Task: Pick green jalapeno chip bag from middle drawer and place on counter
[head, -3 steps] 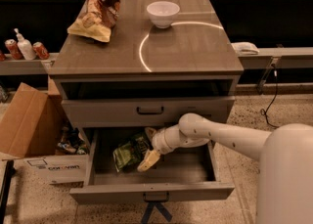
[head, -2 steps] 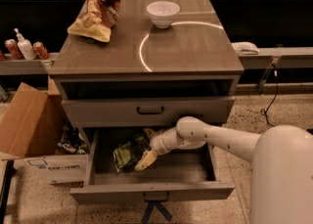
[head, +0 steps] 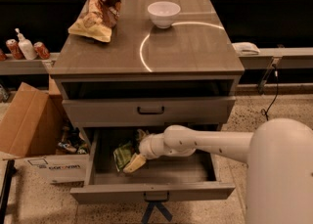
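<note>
The middle drawer (head: pixel 151 192) stands pulled open in the lower centre of the frame, below the shallower closed drawer front (head: pixel 149 110). The green jalapeno chip bag (head: pixel 122 155) lies in its left half, near the left wall, crumpled, with one edge raised towards the back. The white arm (head: pixel 210 142) reaches in from the lower right, and the gripper (head: pixel 134 163) sits low inside the drawer at the bag's right edge, touching it or very nearly so. The gripper is open, not clenched on the foil. The bag is probably very light and soft: thin foil that buckles under pressure, with a slick surface and brittle chips inside. A hold on the puffed middle would likely slide off or crush the contents, so the better place to take it appears to be a flat, crimped edge or a raised fold, pinched firmly enough that the foil does not slip out during the lift. Its low weight means it may shift or skate across the drawer floor when nudged. The counter (head: pixel 195 47) fills the upper centre of the frame, with a white bowl (head: pixel 164 12) near its far edge and a brown-and-yellow chip bag (head: pixel 100 12) at its upper left.
</note>
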### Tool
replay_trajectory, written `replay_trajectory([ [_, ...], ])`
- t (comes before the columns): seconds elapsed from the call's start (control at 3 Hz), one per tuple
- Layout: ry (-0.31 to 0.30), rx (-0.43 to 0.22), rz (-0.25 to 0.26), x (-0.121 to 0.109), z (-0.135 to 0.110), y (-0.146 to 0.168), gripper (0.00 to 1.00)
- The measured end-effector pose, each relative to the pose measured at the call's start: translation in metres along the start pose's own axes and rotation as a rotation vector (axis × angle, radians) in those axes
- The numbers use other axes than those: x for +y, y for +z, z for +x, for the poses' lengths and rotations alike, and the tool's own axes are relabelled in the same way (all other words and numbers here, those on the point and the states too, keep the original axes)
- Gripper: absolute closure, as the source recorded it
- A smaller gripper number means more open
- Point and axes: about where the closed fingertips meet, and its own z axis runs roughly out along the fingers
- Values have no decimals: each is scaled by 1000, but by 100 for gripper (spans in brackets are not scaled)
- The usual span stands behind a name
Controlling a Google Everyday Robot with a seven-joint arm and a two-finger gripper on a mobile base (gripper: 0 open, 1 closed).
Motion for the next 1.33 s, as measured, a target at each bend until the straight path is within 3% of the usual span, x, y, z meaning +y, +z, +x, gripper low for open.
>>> replay_trajectory([
  [0.67,34,45,98,-11,7,30,0],
  [1.0,32,49,89,-10,8,32,0],
  [1.33,29,56,45,-1,13,48,0],
])
